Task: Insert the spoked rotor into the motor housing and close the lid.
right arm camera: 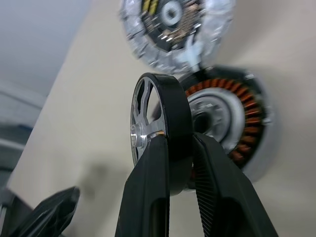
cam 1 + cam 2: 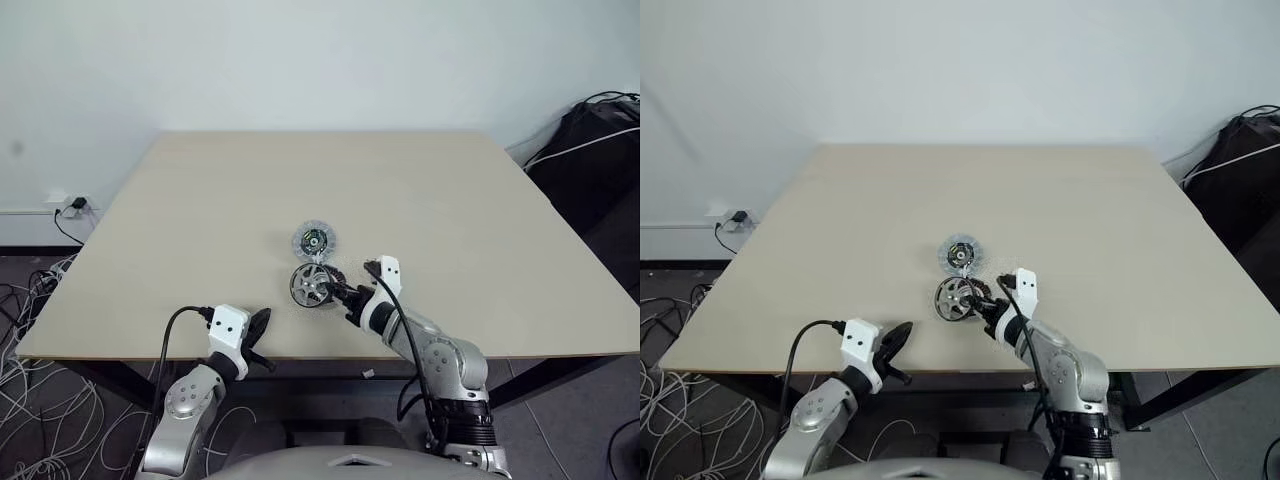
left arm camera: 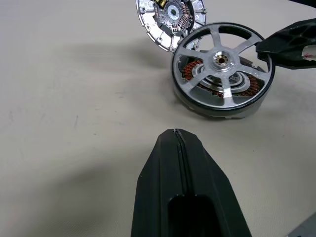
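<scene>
Your right gripper (image 1: 180,163) is clamped on the dark rim of the spoked rotor (image 1: 155,123), one black finger on each side of the rim, so the jaws stand narrow with the ring between them. In the right wrist view the rotor is held edge-on to the camera, with its silver spokes and small hub visible on one face. In the left wrist view the rotor (image 3: 222,64) sits over the disc with copper-brown windings (image 3: 219,91), tilted, with the windings visible between the spokes; whether the rotor's lower edge touches that disc cannot be determined. The lid, a pale silvery disc with a dark centre, lies flat on the table (image 2: 200,220) just beyond the wound disc, and their edges appear to touch or nearly touch in the left wrist view. All three parts are grouped near the middle of the table's near half. Your left gripper (image 3: 177,143) has its two fingers pressed together and holds nothing; it hangs at the table's near edge, well apart from the parts and to their left, pointing toward them. The right arm reaches in from the near right side. Loose cables (image 2: 30,330) lie on the floor left of the table, and a dark bag (image 2: 600,150) sits at the far right.
</scene>
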